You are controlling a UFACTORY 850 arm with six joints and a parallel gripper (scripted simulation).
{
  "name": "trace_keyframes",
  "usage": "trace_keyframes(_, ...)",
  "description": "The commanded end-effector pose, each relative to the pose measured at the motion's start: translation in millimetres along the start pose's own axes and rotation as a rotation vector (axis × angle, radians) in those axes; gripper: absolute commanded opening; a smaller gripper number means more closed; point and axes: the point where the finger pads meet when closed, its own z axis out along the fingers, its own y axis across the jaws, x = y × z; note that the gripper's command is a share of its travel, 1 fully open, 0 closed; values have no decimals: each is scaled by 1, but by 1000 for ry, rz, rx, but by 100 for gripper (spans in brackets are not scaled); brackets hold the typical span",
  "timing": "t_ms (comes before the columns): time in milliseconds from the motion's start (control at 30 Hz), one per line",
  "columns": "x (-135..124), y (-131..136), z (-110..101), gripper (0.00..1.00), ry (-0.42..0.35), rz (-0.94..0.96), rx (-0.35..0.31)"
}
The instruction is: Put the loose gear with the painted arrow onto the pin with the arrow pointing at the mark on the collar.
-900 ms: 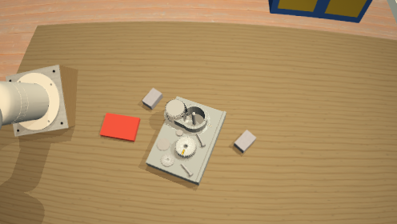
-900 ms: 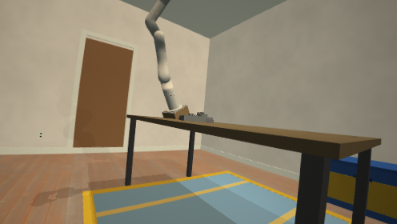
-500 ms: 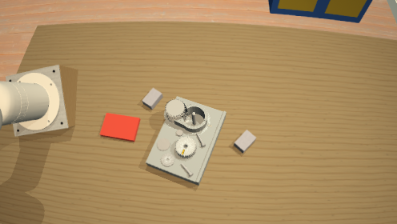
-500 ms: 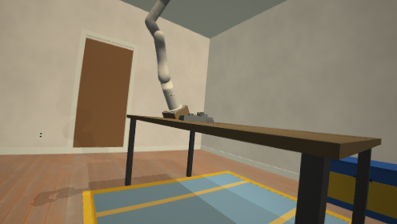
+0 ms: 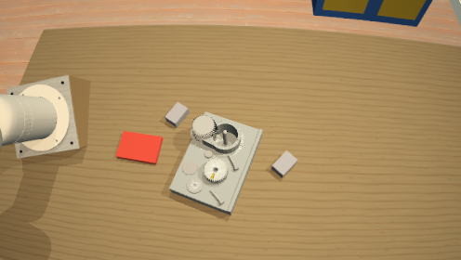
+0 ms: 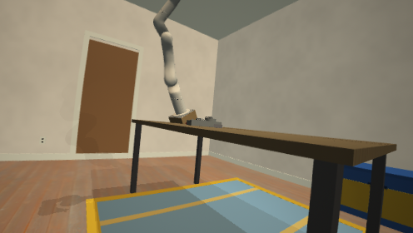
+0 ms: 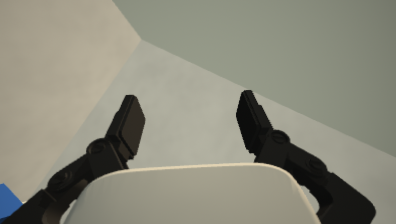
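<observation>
Pointing up toward the meeting of wall and ceiling, the gripper (image 7: 191, 116) is seen in the wrist view with its fingers spread fully and nothing between them. It is carried high on the raised arm (image 6: 168, 62), well above and well apart from everything on the table (image 5: 325, 93).

Far beneath the gripper, the timing case (image 5: 248, 155) lies as a grey plate on the table. On it the loose gear (image 5: 215, 170) rests flat, a small yellow arrow painted near its hub. The pin (image 5: 225, 136) stands farther along the same plate, inside a round collar (image 5: 222, 148), with a larger fixed gear (image 5: 203, 126) just beside it. The mark on the collar cannot be made out.

The gear is judged to be stiff, light and thin, with toothed edges that give little flat surface. A hold across opposite sides of the rim is probably safest, keeping the arrow visible. Since the case is not fixed, any sideways push at the pin would likely shift it.
</observation>
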Motion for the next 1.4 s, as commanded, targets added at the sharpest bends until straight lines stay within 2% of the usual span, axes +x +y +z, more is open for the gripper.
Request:
trace_keyframes(0, -53, -55, 17, 100, -115, -208, 145)
trace_keyframes(67, -75, -77, 26, 100, -153, -275, 192)
trace_keyframes(133, -94, -98, 33, 100, -153, -275, 192)
trace_keyframes(200, -94, -98, 33, 100, -153, -275, 192)
trace_keyframes(233, -129, -130, 38, 100, -203, -381, 281)
trace_keyframes(300, -144, -145, 41, 100, -203, -381, 281)
trace_keyframes(333, -159, -156, 37, 100, -251, -493, 386)
trace_keyframes(467, -201, -196, 43, 100, -251, -493, 386)
trace_keyframes(500, -218, -207, 35, 100, -293, -608, 505)
trace_keyframes(600, -247, -233, 36, 100, -293, -608, 505)
trace_keyframes(633, -262, -242, 27, 100, -324, -716, 632)
trace_keyframes(700, -283, -261, 24, 100, -327, -723, 640)
trace_keyframes(767, -283, -261, 24, 100, -327, -723, 640)
trace_keyframes(800, -315, -288, 19, 100, -327, -723, 640)
trace_keyframes(833, -323, -295, 18, 100, -327, -723, 640)
trace_keyframes(867, -335, -301, 6, 100, -347, -835, 789)
trace_keyframes(967, -364, -325, -2, 100, -347, -835, 789)
trace_keyframes(1000, -376, -334, -14, 100, -350, -921, 923)
trace_keyframes(1033, -387, -342, -19, 100, -352, -938, 949)
trace_keyframes(1200, -440, -383, -43, 100, -352, -938, 949)
trace_keyframes(1233, -452, -391, -60, 100, -338, -1031, 1118)
trace_keyframes(1267, -462, -399, -65, 100, -338, -1031, 1118)
trace_keyframes(1333, -462, -399, -65, 100, -338, -1031, 1118)
trace_keyframes(1367, -488, -420, -80, 100, -338, -1031, 1118)
